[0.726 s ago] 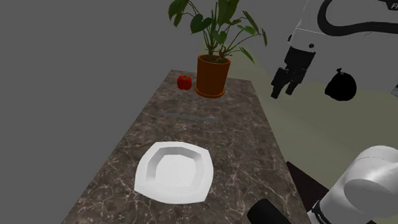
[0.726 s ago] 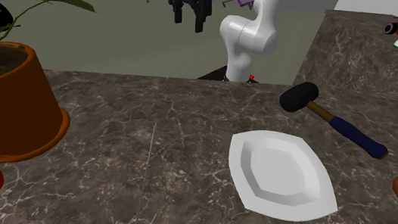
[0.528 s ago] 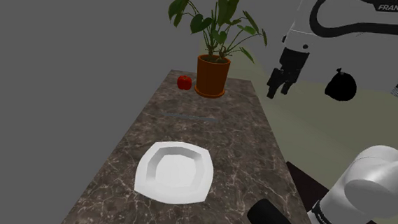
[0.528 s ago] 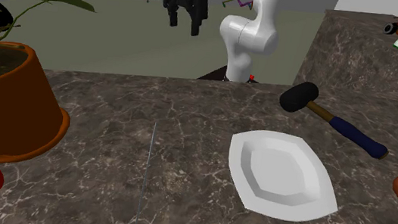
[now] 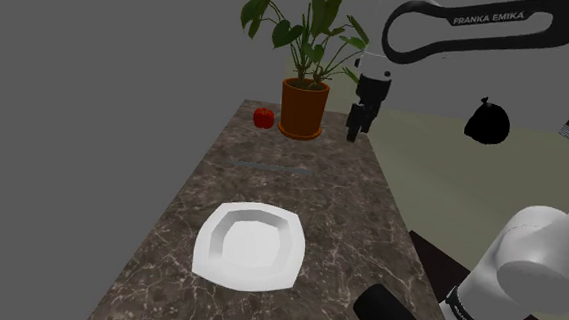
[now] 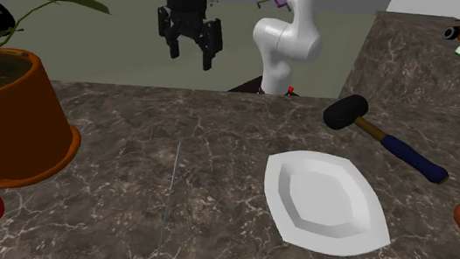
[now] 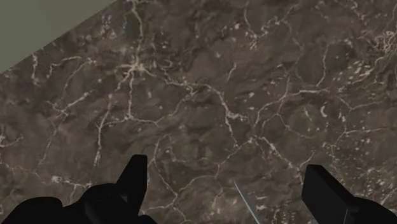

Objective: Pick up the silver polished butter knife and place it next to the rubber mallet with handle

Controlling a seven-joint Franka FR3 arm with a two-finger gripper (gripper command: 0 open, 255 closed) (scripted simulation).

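Approach step: hovering over the surface (image 6: pixel 115 121) edge, pincer (image 6: pixel 190 56) spread wide, gripping nothing. Butter knife (image 6: pixel 168 195) flat between plant pot (image 6: pixel 9 119) and plate (image 6: pixel 326 200). Next: lowering onto it, straddling the thin blade.

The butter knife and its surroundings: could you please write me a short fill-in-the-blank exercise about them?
1. The gripper hangs in the air with its fingers ____.
2. The knife lies flat on the counter between the orange pot and the white ____.
3. The mallet has a black head and a dark ____ grip at the handle's end.

Missing words: open; plate; blue.
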